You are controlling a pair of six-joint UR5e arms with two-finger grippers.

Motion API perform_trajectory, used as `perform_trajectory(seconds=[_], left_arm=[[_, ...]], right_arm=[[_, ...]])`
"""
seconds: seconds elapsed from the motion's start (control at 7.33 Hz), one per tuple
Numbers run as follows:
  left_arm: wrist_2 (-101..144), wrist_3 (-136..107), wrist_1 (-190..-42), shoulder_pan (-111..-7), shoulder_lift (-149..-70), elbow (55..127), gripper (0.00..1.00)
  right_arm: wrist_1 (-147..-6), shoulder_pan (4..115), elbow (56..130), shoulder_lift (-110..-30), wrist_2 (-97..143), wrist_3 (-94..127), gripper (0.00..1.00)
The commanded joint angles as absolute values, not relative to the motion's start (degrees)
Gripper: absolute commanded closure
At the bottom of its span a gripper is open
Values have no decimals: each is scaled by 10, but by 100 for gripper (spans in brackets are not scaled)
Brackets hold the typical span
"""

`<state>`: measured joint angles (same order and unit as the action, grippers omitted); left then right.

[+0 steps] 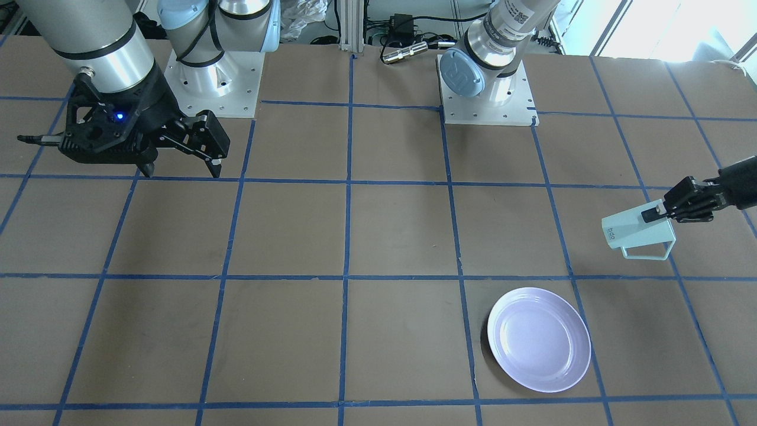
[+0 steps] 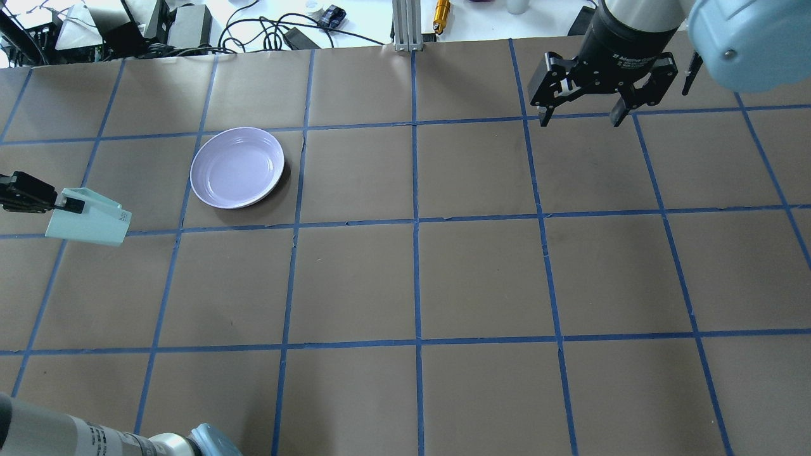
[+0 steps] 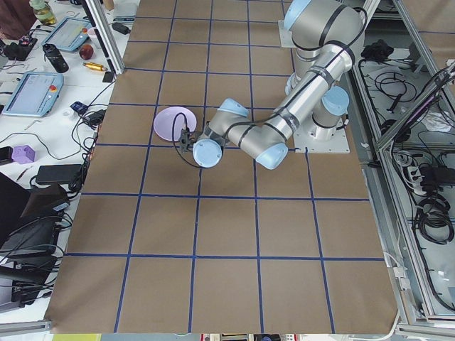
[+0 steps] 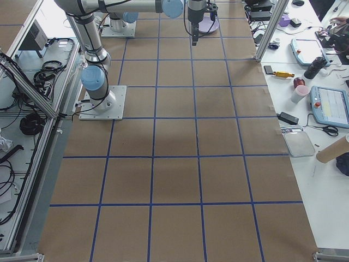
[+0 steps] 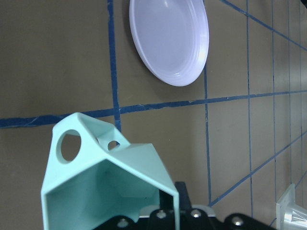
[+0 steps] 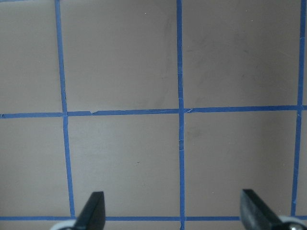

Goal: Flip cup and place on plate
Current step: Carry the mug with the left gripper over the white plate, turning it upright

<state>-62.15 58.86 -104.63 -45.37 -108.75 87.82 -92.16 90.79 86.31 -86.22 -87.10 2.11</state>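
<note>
The left fingers (image 1: pixel 652 212) hold the cup (image 1: pixel 636 232) sideways, near the plate (image 1: pixel 539 339). The right fingers (image 1: pixel 214 155) are wide open.

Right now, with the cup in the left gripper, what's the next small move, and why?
Probably roll the left gripper until the cup's base faces down. The cup is clamped at its rim and held sideways, its lettered base pointing toward the table's middle, so it isn't upright yet. The plate sits empty, apart from it.
</note>
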Motion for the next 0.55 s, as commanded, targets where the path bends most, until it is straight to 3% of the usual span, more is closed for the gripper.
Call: perform_trajectory(seconds=[0.0, 0.41], left_arm=[[-655, 519, -975, -556, -1055, 865, 100], [-759, 441, -800, -703, -1074, 873, 100]], right_arm=[[-922, 908, 863, -862, -871, 21, 0], [-921, 908, 863, -862, -871, 21, 0]])
